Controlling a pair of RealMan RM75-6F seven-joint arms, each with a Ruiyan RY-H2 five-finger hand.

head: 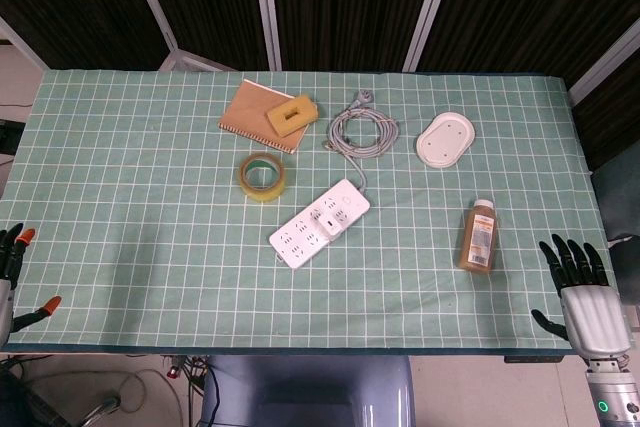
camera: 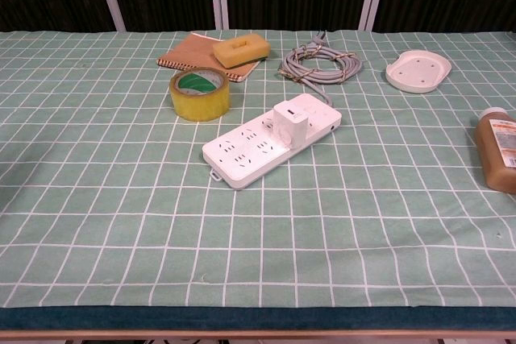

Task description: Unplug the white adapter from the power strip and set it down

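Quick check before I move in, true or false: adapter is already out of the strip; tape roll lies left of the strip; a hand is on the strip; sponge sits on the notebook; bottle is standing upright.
1. The white adapter is out of the power strip: false, it is plugged in.
2. The tape roll lies left of the strip: true.
3. A hand is on the strip: false; left hand and right hand sit at the table edges.
4. The sponge sits on the notebook: true.
5. The bottle stands upright: false, it lies flat.
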